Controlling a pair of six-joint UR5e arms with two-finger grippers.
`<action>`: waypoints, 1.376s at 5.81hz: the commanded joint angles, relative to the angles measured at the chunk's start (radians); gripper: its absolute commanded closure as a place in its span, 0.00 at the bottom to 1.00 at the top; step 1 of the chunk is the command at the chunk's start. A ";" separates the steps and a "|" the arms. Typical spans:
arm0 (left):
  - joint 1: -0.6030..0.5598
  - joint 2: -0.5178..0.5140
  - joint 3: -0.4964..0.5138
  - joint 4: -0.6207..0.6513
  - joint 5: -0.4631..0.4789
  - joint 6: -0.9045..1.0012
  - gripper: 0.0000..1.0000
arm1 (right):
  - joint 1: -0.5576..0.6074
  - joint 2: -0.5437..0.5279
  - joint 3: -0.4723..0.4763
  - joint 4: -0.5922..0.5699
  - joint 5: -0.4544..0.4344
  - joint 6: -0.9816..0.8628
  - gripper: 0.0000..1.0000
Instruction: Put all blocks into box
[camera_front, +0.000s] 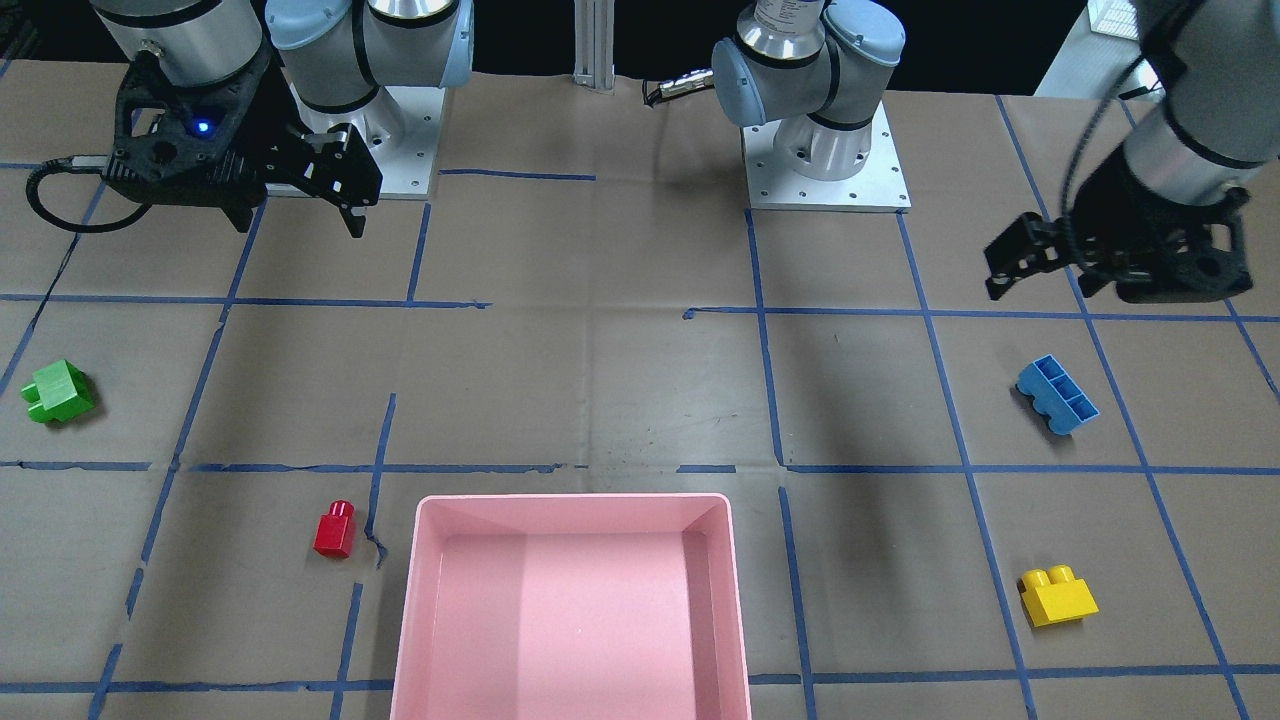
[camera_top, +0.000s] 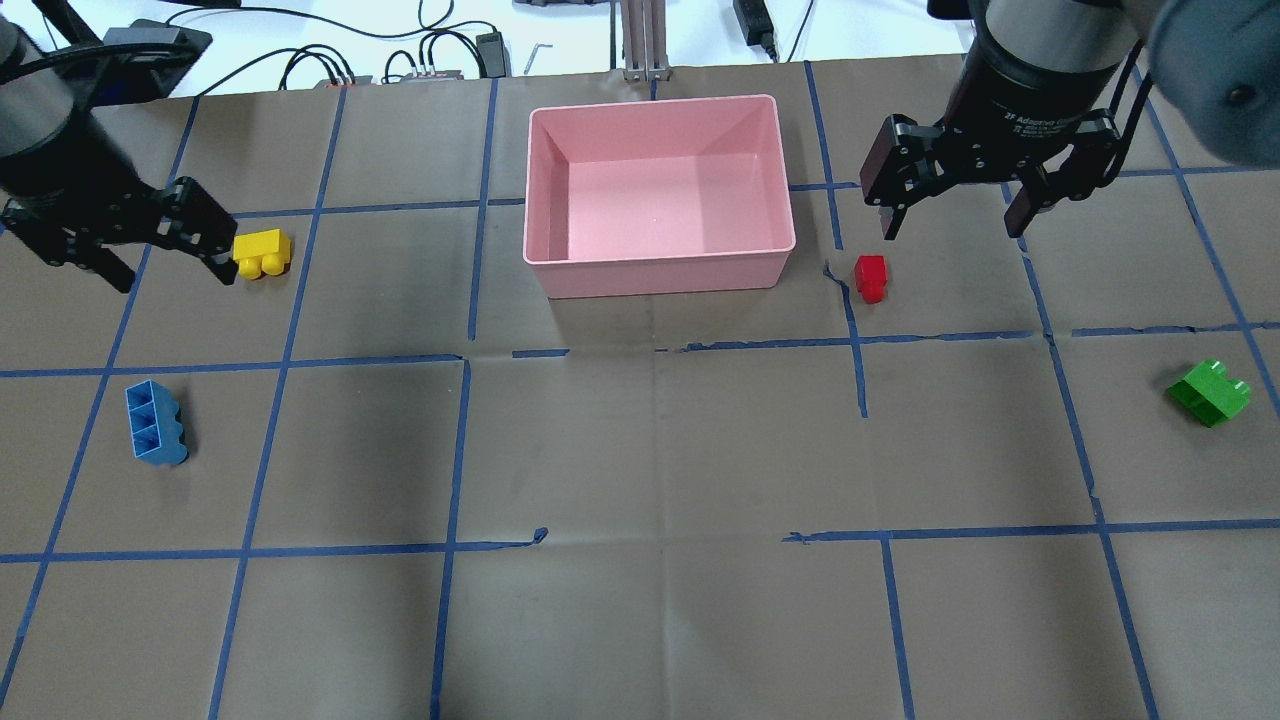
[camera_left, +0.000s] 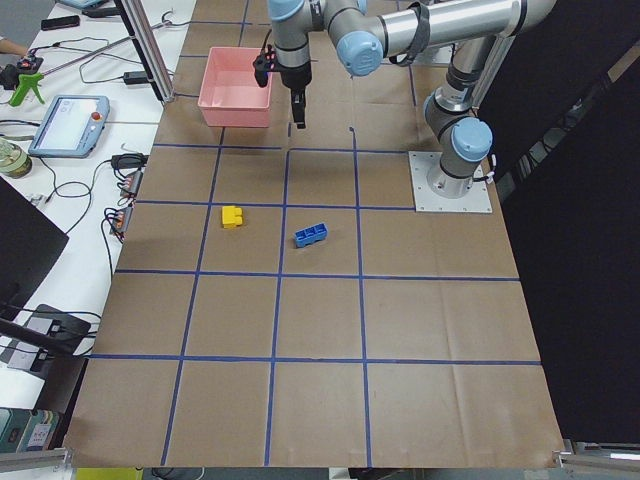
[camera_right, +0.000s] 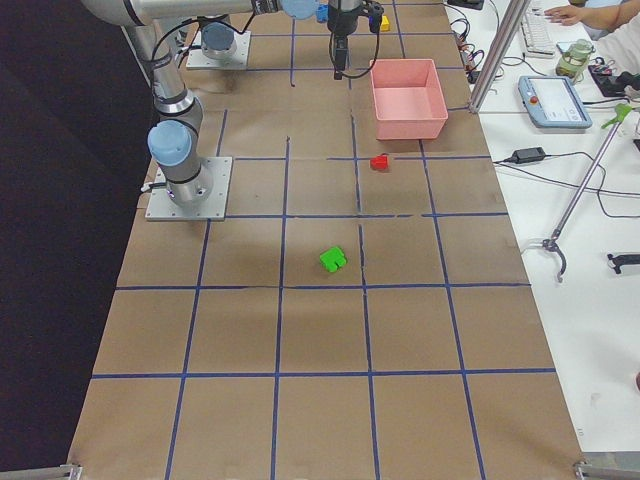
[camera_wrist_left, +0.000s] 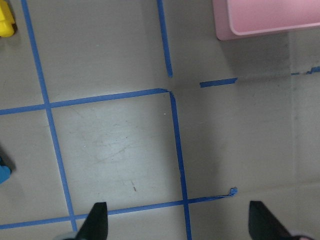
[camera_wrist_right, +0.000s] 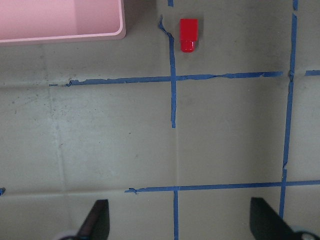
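The pink box (camera_top: 660, 276) stands at the far middle of the table and holds no blocks. The red brick (camera_top: 871, 277) lies just right of it, also in the right wrist view (camera_wrist_right: 188, 34). The green brick (camera_top: 1209, 391) lies far right. The yellow brick (camera_top: 262, 253) and the blue brick (camera_top: 155, 423) lie on the left. My left gripper (camera_top: 165, 262) hovers open and empty high above the table. My right gripper (camera_top: 953, 212) hovers open and empty high above the table, on the near side of the red brick.
Blue tape lines grid the brown table cover. The two arm bases (camera_front: 826, 150) stand on metal plates at the robot's edge. Cables and power bricks (camera_top: 440, 60) lie beyond the table's far edge. A teach pendant (camera_left: 68, 122) sits on the side bench.
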 joint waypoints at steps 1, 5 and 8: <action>0.229 -0.100 -0.024 0.119 0.011 0.069 0.01 | -0.018 -0.001 0.001 0.001 -0.006 -0.036 0.00; 0.284 -0.251 -0.260 0.538 0.007 0.087 0.01 | -0.225 -0.001 0.003 0.001 -0.058 -0.523 0.00; 0.284 -0.332 -0.280 0.605 0.013 0.101 0.06 | -0.514 0.017 0.030 -0.017 -0.057 -1.190 0.00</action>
